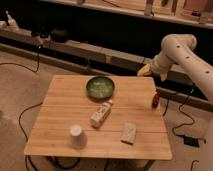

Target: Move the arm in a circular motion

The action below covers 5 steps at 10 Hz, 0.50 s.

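Note:
The cream-white arm (181, 50) of thick rounded segments with small dark holes reaches in from the right edge of the camera view. It bends at the upper right and tapers to a small yellowish gripper (145, 71). The gripper hangs high above the far right part of the wooden table (60, 120) and holds nothing that I can see.
On the table stand a green bowl (100, 87), a white bottle lying on its side (101, 113), a white cup (76, 135) and a pale sponge-like block (129, 133). A small red object (155, 99) sits at the table's right edge. Cables cross the floor; shelving runs behind.

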Available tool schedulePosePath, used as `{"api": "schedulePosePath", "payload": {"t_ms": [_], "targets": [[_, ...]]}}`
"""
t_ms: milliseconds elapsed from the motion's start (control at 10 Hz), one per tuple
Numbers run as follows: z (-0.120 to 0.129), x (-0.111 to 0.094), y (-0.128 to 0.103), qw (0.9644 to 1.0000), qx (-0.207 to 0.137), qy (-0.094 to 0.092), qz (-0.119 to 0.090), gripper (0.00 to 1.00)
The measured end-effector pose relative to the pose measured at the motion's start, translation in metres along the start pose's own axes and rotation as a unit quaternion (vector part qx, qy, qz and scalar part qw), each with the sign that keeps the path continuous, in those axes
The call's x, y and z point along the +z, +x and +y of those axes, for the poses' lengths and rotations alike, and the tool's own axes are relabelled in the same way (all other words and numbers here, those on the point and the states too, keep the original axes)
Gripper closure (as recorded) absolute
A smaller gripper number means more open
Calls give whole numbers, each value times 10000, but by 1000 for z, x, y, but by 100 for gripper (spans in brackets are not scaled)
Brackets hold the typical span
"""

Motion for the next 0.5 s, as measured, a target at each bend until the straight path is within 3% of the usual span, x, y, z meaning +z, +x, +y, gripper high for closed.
{"api": "schedulePosePath", "payload": {"t_ms": [100,300,500], "targets": [[-18,7,-2,9997,-186,146,-28,20],[-68,22,-23,9955,-838,382,-228,20],[-92,26,-48,9895,-1317,409,-434,20]]}}
